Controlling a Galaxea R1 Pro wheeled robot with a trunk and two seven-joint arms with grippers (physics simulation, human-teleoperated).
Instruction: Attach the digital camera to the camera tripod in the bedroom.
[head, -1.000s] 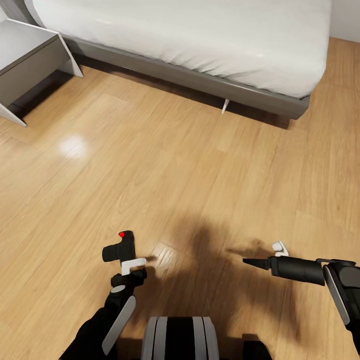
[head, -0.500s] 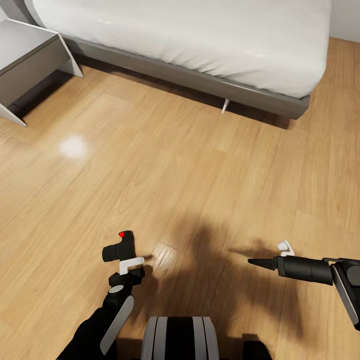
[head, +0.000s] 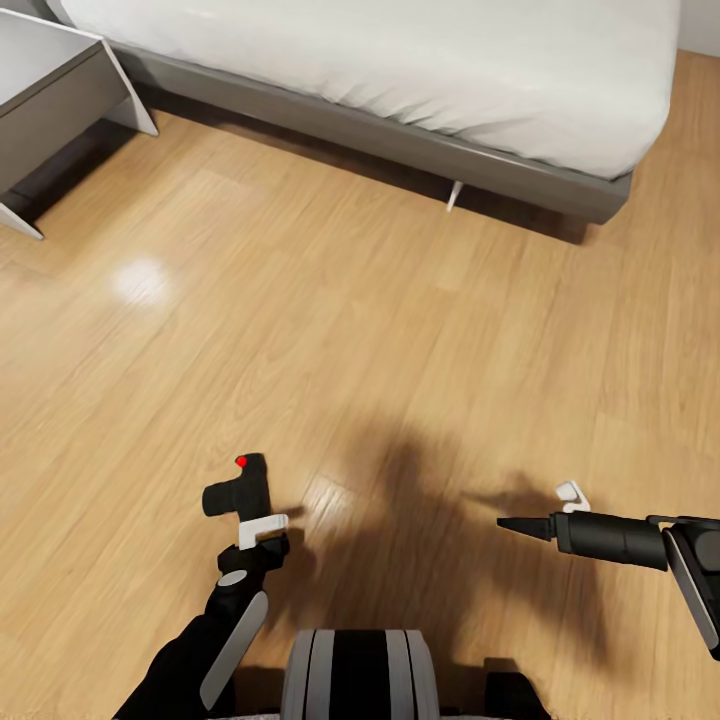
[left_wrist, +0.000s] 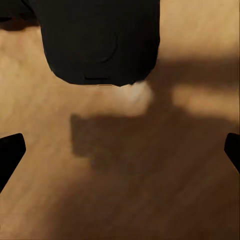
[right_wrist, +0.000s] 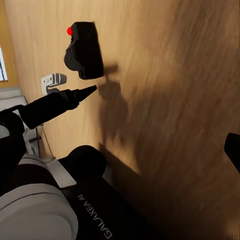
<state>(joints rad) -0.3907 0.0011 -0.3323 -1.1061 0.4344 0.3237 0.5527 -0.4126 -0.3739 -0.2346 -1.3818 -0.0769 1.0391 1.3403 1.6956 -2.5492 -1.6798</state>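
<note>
1. Small black boxy digital camera with a red dot (head: 238, 487) sits at the tip of the left gripper (head: 262, 527), low in the head view at about 7 o'clock, above the light wood plank floor (head: 360, 340).
2. Left gripper's black fingers (head: 263, 524) stand clear of the camera. They are wide open, with nothing between them.
3. Left wrist view: camera's black bulk (left_wrist: 100, 40) sits close ahead of the lens, with its shadow on the floor beyond.
4. Camera's long axis runs roughly 12-to-6 in the head view, tilted slightly; the stubby lens points to 9 o'clock, the red dot is on top at the 12 o'clock side.
5. Right gripper (head: 572, 494) is at about 4 o'clock, well apart from the camera; its black fingers are tiny, so I cannot tell its opening. Its long black tapered shape points toward 9 o'clock.
6. Grey bed frame with white mattress (head: 420, 70) spans 12 o'clock; grey-and-white bedside table (head: 50, 90) at 10 o'clock.
</note>
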